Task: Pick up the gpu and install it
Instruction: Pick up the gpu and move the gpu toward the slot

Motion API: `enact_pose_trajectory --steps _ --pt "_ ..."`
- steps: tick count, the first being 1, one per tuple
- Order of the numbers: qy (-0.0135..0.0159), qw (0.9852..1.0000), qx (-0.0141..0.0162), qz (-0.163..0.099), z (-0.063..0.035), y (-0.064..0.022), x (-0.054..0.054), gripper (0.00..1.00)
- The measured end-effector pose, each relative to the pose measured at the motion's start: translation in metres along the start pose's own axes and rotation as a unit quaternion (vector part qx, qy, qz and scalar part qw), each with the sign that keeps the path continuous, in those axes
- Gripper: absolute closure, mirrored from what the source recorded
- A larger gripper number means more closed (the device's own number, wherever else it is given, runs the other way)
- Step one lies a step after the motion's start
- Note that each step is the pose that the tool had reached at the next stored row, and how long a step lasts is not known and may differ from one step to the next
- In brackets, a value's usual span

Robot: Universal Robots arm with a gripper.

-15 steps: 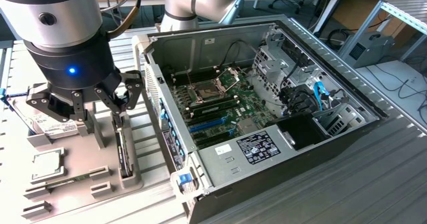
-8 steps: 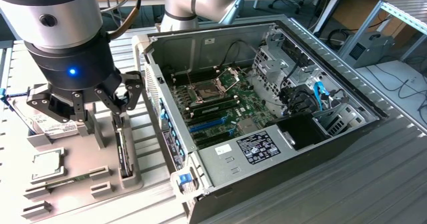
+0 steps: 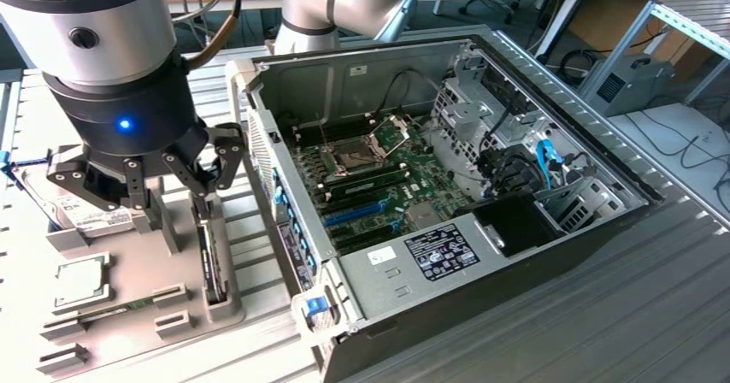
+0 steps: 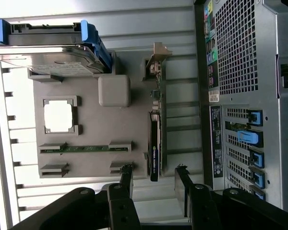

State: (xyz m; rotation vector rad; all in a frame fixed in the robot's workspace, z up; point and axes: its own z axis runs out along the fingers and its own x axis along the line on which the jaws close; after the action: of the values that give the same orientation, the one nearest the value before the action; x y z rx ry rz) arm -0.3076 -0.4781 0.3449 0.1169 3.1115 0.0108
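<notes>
I have the gripper with fingers apart, holding nothing. The gpu stands on its edge in the grey holder, in line with the gap between the fingers. Nothing is picked or installed yet, and the computer case lies open.

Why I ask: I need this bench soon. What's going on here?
A robot arm is working on getting the graphics card into the open computer case. Its end effector hangs open right over the card, which stands on edge in a slot of the grey parts holder beside the case. The card is not gripped yet.
</notes>
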Motion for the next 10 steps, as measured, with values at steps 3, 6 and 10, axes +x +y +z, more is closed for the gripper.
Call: enact_pose_trajectory --steps 3,6,10 --pt "0.0 1.0 0.0 0.0 0.0007 0.0 0.0 0.52" --pt "0.0 1.0 0.0 0.0 0.0014 0.0 0.0001 0.52" --pt "0.0 1.0 0.0 0.0 0.0022 0.0 0.0001 0.52"
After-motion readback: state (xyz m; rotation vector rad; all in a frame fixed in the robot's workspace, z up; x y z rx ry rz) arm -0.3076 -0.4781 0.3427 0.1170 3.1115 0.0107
